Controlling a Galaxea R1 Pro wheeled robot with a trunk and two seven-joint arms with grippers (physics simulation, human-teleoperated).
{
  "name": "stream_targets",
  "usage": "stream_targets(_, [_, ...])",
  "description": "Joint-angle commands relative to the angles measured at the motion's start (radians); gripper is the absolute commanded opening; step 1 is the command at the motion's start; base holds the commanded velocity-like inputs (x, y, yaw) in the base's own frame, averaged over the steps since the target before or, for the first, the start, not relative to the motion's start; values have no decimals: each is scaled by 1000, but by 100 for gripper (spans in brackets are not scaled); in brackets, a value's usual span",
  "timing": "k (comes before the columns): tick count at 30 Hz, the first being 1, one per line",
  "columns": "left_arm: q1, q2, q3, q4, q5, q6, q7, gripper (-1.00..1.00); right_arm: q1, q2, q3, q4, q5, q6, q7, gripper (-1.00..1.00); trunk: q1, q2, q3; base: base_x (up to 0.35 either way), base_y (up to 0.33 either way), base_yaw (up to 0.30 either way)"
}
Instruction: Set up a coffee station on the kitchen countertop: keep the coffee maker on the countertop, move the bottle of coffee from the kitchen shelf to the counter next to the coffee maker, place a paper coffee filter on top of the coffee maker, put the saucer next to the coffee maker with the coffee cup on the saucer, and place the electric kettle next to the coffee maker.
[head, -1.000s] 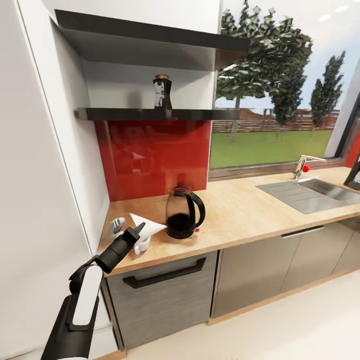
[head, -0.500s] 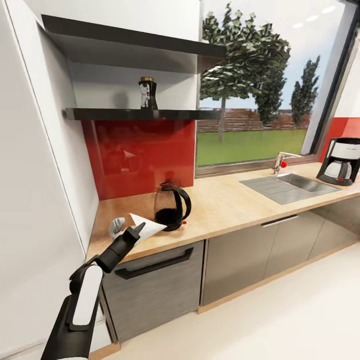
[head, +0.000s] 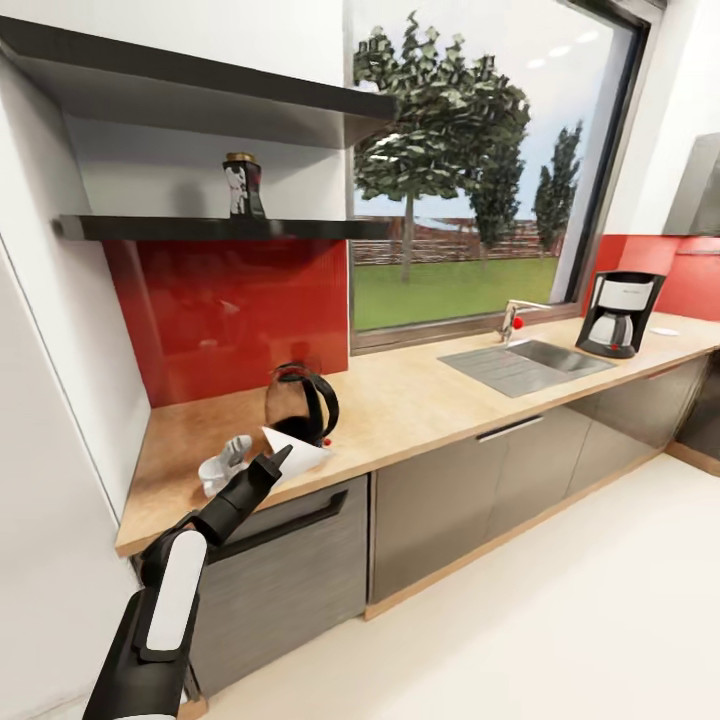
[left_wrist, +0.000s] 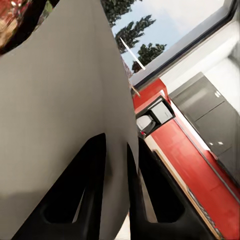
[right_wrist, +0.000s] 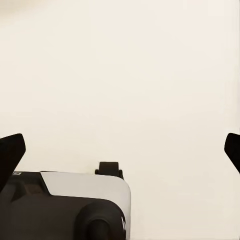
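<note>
Far along countertop (head: 440, 385), coffee maker (head: 617, 313) (brand text unreadable).

electric kettle (head: 300, 403) partly behind paper coffee filter (head: 296, 450)

coffee maker (head: 618, 314), black with a white top, stands upright far along the countertop (head: 420, 395), past the sink. the dark rounded kettle (head: 300, 403) sits upright toward the counter's other end. white paper filter (head: 292, 451) is pinched in the left gripper (head: 281, 456) over the counter's front edge. black bottle (head: 242, 187) stands up on the shelf.
</note>
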Motion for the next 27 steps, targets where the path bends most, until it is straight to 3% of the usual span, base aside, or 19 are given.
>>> stream_targets(1, [-1, -1, 3, -1, 2, 7, -1, -100, -1, 0, 0, 1, 3, -3, 0, 100, 0, -1, -1, -2, -3, -283])
stream_targets(14, [-1, -1, 1, -1, 2, 7, -1, -100, -1, 0, 0, 1, 3, -3, 0, 100, 0, -1, -1, 0, -1, -139])
stream_targets(27, [-1, -1, 0, -1, 2, 7, -1, -100, -1, 0, 0, 1, 3, -3, 0, 100, 0, -1, -1, 0, 0, -268])
